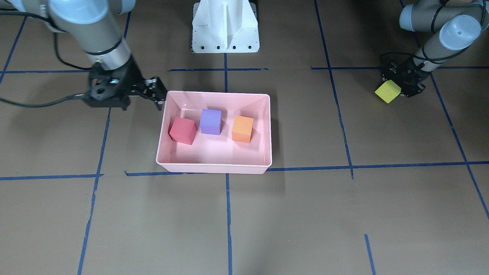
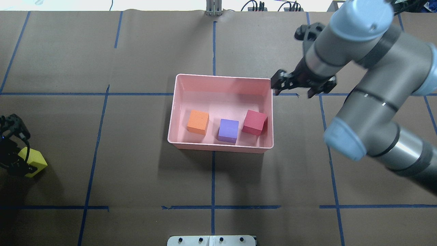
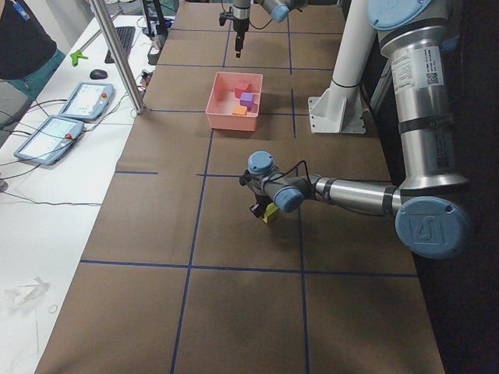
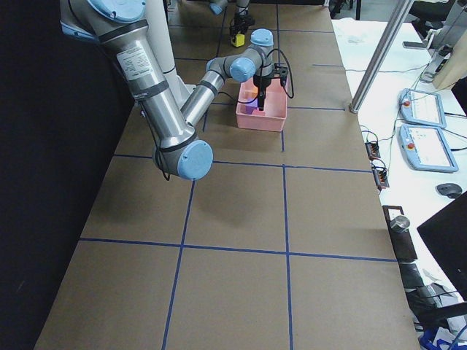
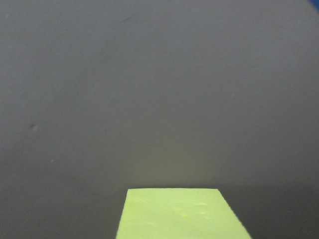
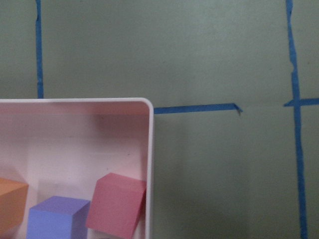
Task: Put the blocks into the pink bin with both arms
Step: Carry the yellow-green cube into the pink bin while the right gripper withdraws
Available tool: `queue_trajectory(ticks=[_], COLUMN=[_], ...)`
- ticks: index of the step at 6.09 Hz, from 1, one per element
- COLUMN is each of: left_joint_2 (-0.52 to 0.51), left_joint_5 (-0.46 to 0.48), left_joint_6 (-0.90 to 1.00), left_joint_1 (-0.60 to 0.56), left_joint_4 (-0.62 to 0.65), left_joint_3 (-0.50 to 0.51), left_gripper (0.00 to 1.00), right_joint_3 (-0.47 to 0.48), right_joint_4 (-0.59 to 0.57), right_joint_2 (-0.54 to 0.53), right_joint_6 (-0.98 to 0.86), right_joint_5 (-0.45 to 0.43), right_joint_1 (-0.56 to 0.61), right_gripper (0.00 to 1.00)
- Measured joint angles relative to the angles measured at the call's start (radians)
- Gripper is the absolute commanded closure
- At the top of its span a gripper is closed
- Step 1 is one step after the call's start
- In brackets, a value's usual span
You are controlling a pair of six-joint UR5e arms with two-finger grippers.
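Note:
The pink bin (image 1: 214, 167) sits mid-table and holds the red block (image 1: 183, 130), the purple block (image 1: 211, 121) and the orange block (image 1: 242, 128) in a row. My right gripper (image 1: 159, 95) is open and empty, just outside the bin's corner nearest the red block (image 2: 254, 122). My left gripper (image 2: 20, 160) is shut on the yellow-green block (image 2: 33, 162), low over the table and far from the bin (image 2: 218, 147). The left wrist view shows that block (image 5: 182, 214) at its bottom edge. The right wrist view shows the bin corner (image 6: 149, 149) and the red block (image 6: 115, 204).
The white pedestal base (image 1: 225, 26) stands behind the bin on the robot's side. Blue tape lines (image 1: 227, 214) cross the brown table. In the exterior left view, tablets (image 3: 86, 101) and a metal pole (image 3: 117, 54) stand on the operators' bench beside the table.

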Motion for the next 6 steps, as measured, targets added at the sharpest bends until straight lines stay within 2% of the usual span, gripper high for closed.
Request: queue_trajectory(ticks=[1, 3, 6], left_joint_2=[-0.049, -0.246, -0.684], left_joint_5=[-0.003, -0.001, 0.011], left_joint_6=[-0.032, -0.172, -0.462], left_joint_1=[-0.037, -0.082, -0.067], left_joint_4=[0.036, 0.222, 0.662], left_joint_3=[-0.004, -0.018, -0.026], left_gripper=[0.46, 0.46, 0.45], right_joint_3=[-0.004, -0.007, -0.008], right_joint_4=[-0.044, -0.089, -0.089], right_joint_2=[-0.023, -0.133, -0.358], right_joint_6=[-0.178, -0.572, -1.070], right_joint_5=[0.068, 0.127, 0.179], right_joint_1=[0.089, 0.247, 0.469], right_gripper=[0.00, 0.00, 0.00])
